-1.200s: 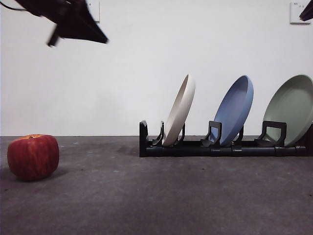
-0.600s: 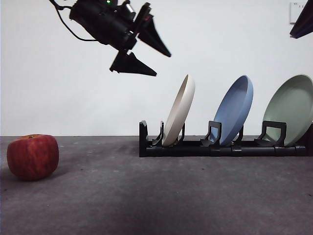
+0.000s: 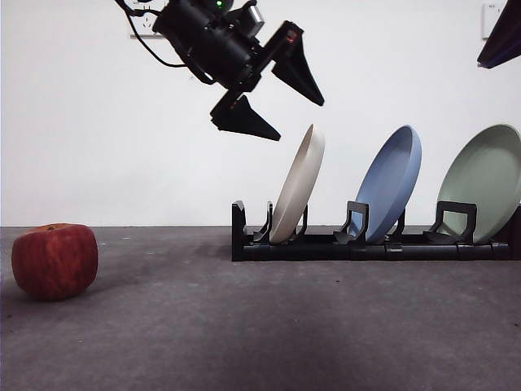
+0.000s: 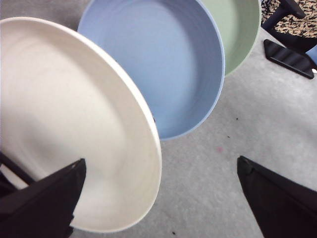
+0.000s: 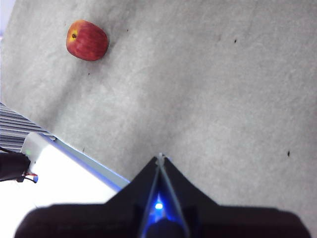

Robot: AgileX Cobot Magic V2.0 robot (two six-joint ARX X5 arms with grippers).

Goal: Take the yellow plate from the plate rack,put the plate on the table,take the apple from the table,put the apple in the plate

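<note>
The yellow plate (image 3: 298,186) stands on edge in the leftmost slot of the black plate rack (image 3: 366,247). It fills the left side of the left wrist view (image 4: 64,124). My left gripper (image 3: 302,120) hangs open just above and left of the plate's top rim, its jaws either side of the rim (image 4: 161,160), not touching it. The red apple (image 3: 54,261) lies on the grey table (image 3: 244,334) at the far left, and shows in the right wrist view (image 5: 87,40). My right gripper (image 5: 159,158) is shut and empty, high over bare table; it shows as a black tip (image 3: 501,41).
A blue plate (image 3: 391,183) and a pale green plate (image 3: 484,183) stand in the rack's other slots, right of the yellow one. A white wall lies behind. The table's edge and a white surface (image 5: 74,188) show in the right wrist view.
My left arm has swung from the upper left corner rightward and down to the yellow plate's top rim. The plates and the apple have stayed put; the right arm has moved a little sideways and down.
</note>
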